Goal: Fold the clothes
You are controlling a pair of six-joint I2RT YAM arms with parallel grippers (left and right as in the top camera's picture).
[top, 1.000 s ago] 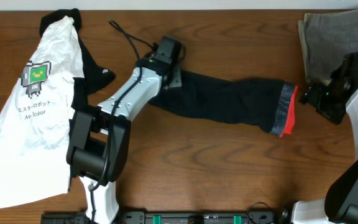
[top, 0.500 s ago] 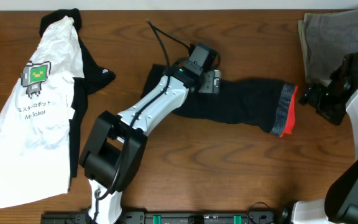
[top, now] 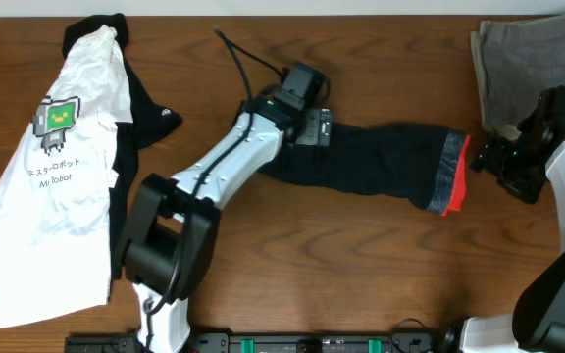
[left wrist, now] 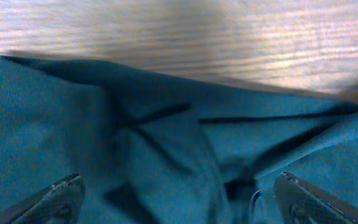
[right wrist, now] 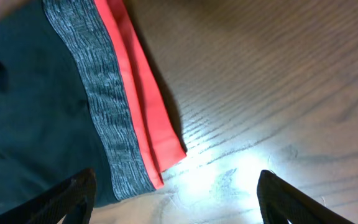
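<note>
Jaws wide, both empty: left gripper (left wrist: 179,208) over trousers (top: 381,162), right gripper (right wrist: 176,199) by waistband (right wrist: 95,99), toward table (top: 361,284) right edge. Cloth likely soft, light, limp; pinch waistband or leg ends.

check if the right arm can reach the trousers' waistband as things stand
Probably yes: the right gripper, open, sits just beside the waistband, with only bare table between them.

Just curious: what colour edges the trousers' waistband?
Coral red edging on the grey waistband; right wrist view.
</note>
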